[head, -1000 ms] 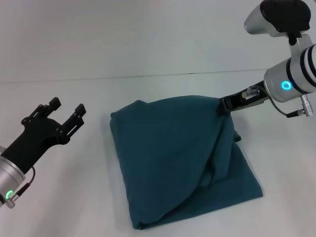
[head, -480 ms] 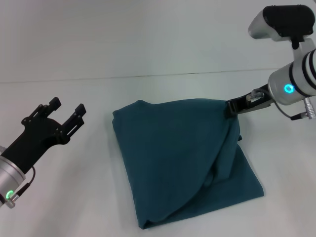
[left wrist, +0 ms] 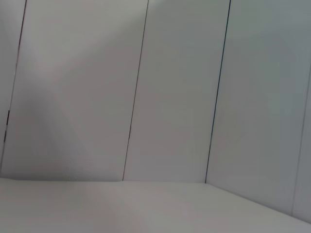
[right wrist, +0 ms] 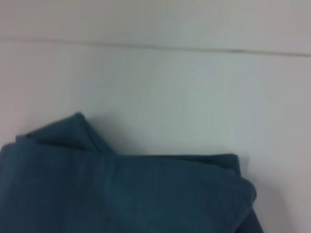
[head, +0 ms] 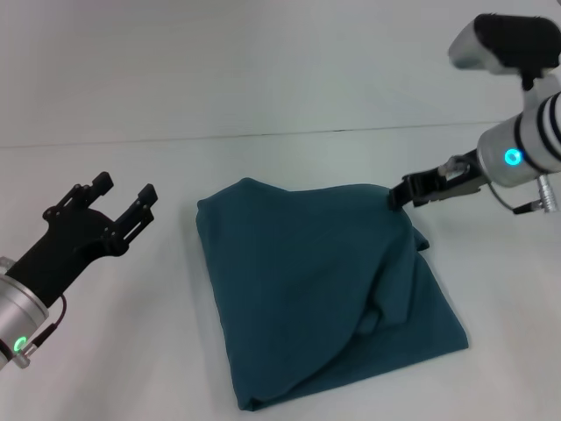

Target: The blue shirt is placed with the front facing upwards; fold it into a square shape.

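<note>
The blue shirt (head: 320, 289) lies folded on the white table (head: 263, 167), roughly in the middle of the head view and slightly toward the robot's right. It forms an uneven four-sided bundle: one corner points toward the far left, one toward the far right, and the near edge runs along the bottom of the view. The cloth is not flat; a raised fold runs from the far right corner down toward the near side, and a second layer shows beneath it along the right edge. No print is visible on the exposed surface. In the right wrist view the shirt (right wrist: 121, 189) fills the lower part of the picture, with a folded corner standing up and bare table beyond it. The right gripper (head: 405, 193) is at the far right corner of the shirt, its dark tip touching or just beside the cloth; its fingers are slightly open and opening. The left gripper (head: 123, 203) hovers above the table, well apart from the shirt on its left, with its fingers spread and holding nothing. The left wrist view shows only the pale wall panels (left wrist: 175, 92) and a strip of the white table.
</note>
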